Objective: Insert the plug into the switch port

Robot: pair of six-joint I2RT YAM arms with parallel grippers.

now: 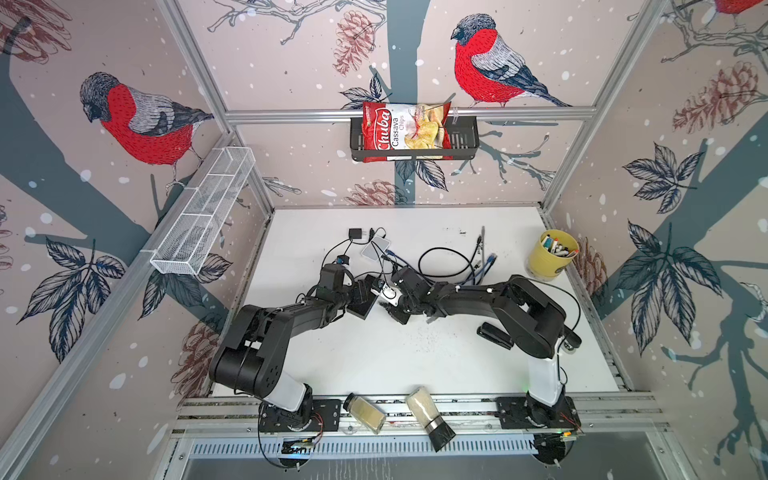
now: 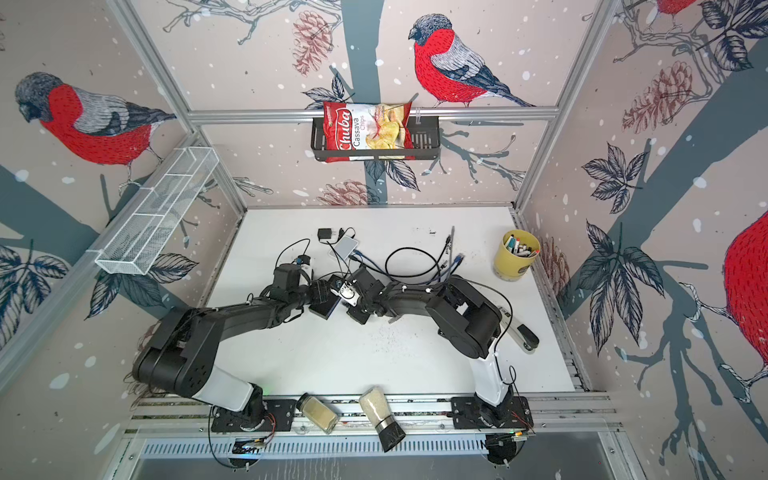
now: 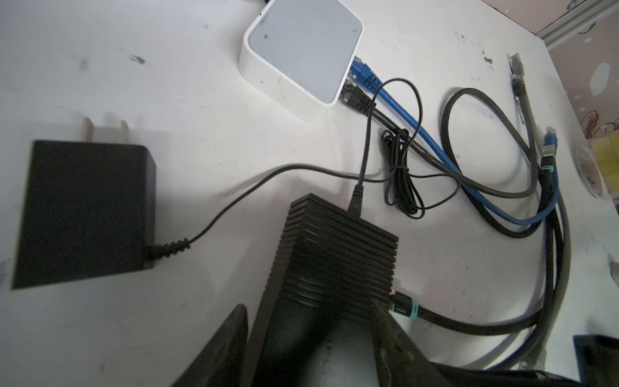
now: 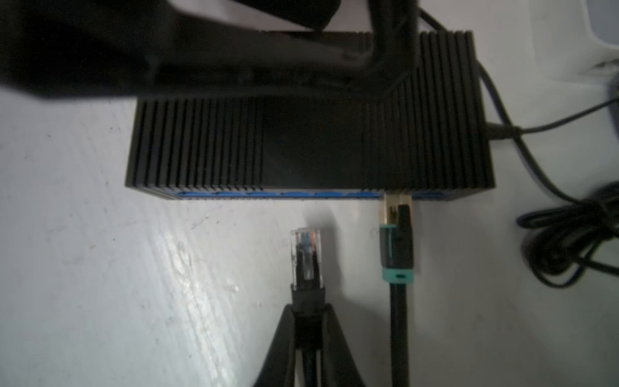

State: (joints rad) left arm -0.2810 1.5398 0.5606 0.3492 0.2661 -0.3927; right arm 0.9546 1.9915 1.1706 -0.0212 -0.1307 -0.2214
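The switch point(image 4: 308, 140) is a black ribbed box lying on the white table, its blue port face point(image 4: 278, 194) turned toward my right gripper. My left gripper point(image 3: 311, 311) straddles the switch point(image 3: 338, 248) from the far side, its fingers point(image 3: 227, 345) still part open. The clear plug point(image 4: 306, 258) sticks out of my right gripper point(image 4: 308, 315), which is shut on its black boot. The plug's tip points at the port face and stands a short way off it. A teal-banded plug point(image 4: 397, 234) sits in a port further along. In both top views the grippers meet mid-table over the switch point(image 1: 360, 309) point(image 2: 324, 306).
Behind the switch lie a white router point(image 3: 301, 50) with a blue and a black cable plugged in, a black power adapter point(image 3: 83, 211) and loose cable loops point(image 1: 449, 262). A yellow pen cup point(image 1: 552, 253) and a stapler point(image 1: 496, 336) stand right; two shakers point(image 1: 365, 411) rest on the front rail.
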